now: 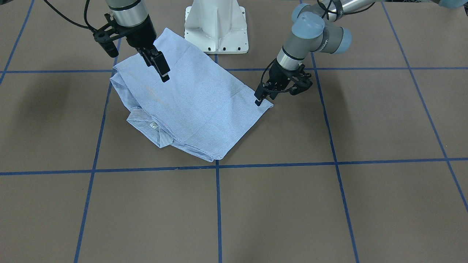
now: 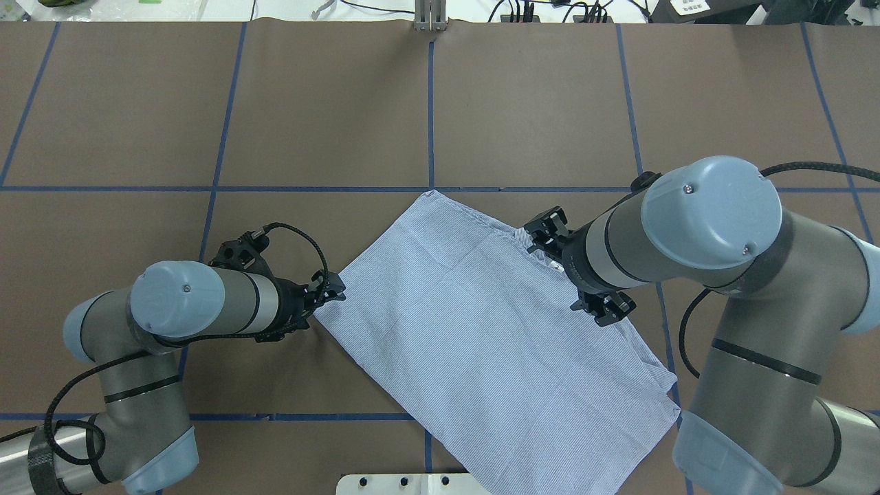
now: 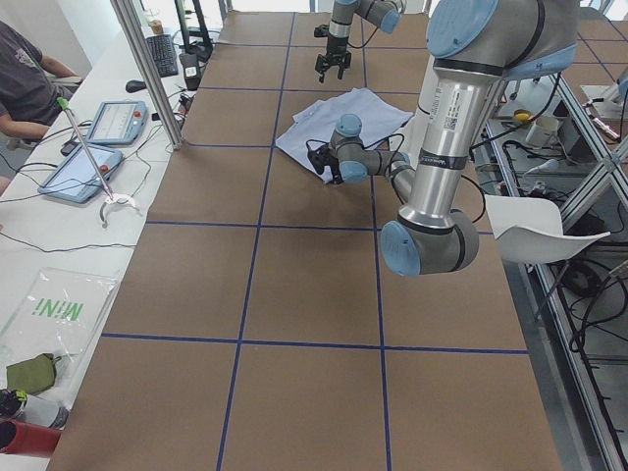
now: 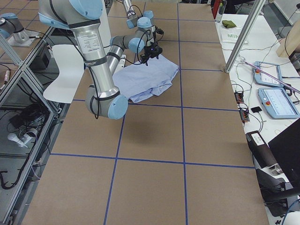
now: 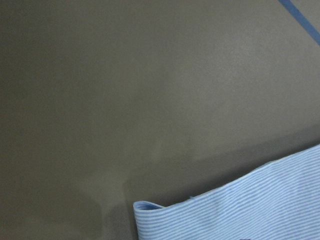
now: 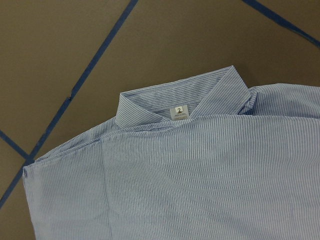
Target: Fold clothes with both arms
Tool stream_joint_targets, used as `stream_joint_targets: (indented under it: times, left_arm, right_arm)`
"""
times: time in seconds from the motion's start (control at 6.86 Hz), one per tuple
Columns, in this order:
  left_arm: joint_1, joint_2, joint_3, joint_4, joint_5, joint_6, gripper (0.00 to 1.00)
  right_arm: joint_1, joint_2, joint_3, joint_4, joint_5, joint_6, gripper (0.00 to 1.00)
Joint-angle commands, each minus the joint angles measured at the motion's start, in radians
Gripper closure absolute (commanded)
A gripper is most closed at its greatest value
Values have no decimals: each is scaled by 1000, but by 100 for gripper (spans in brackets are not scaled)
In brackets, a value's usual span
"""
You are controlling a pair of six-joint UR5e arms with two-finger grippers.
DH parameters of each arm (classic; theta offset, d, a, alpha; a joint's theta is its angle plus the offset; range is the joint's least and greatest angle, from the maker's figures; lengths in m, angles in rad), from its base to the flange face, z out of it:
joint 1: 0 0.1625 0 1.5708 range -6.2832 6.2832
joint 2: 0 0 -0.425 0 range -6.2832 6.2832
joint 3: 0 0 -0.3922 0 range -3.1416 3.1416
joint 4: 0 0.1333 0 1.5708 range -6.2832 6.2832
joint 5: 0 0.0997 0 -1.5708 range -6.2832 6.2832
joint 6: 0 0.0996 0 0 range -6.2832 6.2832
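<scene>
Presently we list one light blue and white fine-striped collared shirt (image 1: 193,106), folded to a flat rectangle lying askew across the blue tape grid (image 1: 218,166), just in front of the white pedestal base (image 1: 215,27). Collar with small white neck label (image 6: 179,112) sits at the end away from the robot.

Left black two-finger gripper (image 1: 260,98): low at the shirt's corner, tips at the cloth edge; its jaws stand apart, not pinching fabric. Right black two-finger gripper (image 1: 162,71): raised over the opposite side, jaws wide open with nothing between them.

Handling, in our judgement: take both corners of one short edge at equal height, carry them over together, and keep the edge taut so layers lie square.

Surface: brown paper-covered table (image 1: 384,120). Surroundings: side bench with two tablets (image 3: 98,147), cables, a seated person (image 3: 29,83).
</scene>
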Motion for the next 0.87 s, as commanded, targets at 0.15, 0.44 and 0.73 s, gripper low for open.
stream_joint_targets:
  times: [0.15,0.44,0.73]
  left_arm:
    - [6,-1,6,32,6,-2,65]
    - [-3,-19,-12,127,7,24,100]
    - [-108,-86,-6,164,6,177,100]
  right_arm:
    - [0,-4,-13,0,-5,-8,0]
    - [-6,3,-39,0,-5,-8,0]
    - [-4,2,-42,0,-6,-8,0]
